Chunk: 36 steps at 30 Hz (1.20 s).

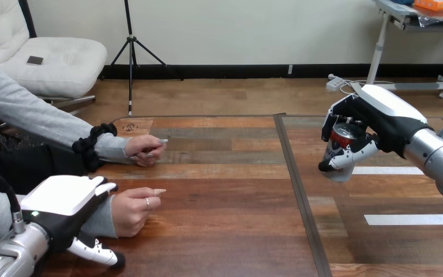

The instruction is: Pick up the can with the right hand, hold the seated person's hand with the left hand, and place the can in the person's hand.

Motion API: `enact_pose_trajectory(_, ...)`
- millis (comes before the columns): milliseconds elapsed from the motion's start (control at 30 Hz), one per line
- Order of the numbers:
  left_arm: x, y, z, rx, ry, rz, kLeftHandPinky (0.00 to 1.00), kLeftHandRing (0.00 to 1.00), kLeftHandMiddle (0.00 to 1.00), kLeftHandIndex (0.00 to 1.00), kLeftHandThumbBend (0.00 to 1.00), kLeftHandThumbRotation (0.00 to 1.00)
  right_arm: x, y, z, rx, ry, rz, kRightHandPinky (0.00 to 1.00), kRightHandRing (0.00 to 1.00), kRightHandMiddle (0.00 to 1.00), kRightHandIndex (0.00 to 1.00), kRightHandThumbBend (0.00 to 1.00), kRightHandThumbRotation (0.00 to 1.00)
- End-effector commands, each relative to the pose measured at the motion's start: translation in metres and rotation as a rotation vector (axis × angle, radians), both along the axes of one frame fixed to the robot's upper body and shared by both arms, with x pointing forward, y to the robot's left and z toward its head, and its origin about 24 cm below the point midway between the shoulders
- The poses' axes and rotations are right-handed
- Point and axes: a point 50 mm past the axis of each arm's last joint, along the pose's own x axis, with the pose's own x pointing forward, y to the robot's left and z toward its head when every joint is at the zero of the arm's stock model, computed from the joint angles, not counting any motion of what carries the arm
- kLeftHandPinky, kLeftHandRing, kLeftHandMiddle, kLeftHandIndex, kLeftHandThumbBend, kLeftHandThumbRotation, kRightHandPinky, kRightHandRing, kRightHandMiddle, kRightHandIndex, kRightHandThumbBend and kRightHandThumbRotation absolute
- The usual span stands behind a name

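A silver and red can (342, 138) hangs above the right part of the wooden table (231, 231), tilted. My right hand (380, 118) is shut on it, fingers wrapped over its top and thumb across its near side. At the lower left my left hand (63, 205) sits on the wrist of the person's nearer hand (134, 210). Its fingers stretch over the grey sleeve and its thumb (95, 253) reaches round the near side. That nearer hand rests loosely closed on the table. The person's farther hand (145, 150) lies on the table behind it. The can is well to the right of both.
A dark seam (297, 190) runs front to back across the table between the person's hands and the can. Two white tape strips (389, 170) (415, 219) lie on the right part, under and near my right arm.
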Motion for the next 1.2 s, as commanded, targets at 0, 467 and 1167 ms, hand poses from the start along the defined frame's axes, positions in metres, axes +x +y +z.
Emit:
enact_pose_trajectory(0,0.0147,0.0016,0.0185,0.018,-0.082,-0.009,0.87,0.96,0.97,0.93,1.00,0.54,0.0072,-0.0042,0.0307,0.037,-0.111,-0.006,0.35,0.38,0.42,0.42,0.77,0.00)
enact_pose_trajectory(467,0.0147,0.0048,0.0143,0.029,-0.051,0.003,0.87,0.97,0.98,0.93,1.00,0.52,0.0070,-0.0047,0.0305,0.034,-0.106,-0.007,0.35,0.39,0.42,0.42,0.76,0.00)
enact_pose_trajectory(1167,0.0154,0.0096,0.0101,0.086,-0.050,0.026,0.81,0.89,0.90,0.87,1.00,0.41,0.0073,-0.0058,0.0297,0.039,-0.099,-0.020,0.35,0.39,0.42,0.43,0.76,0.00)
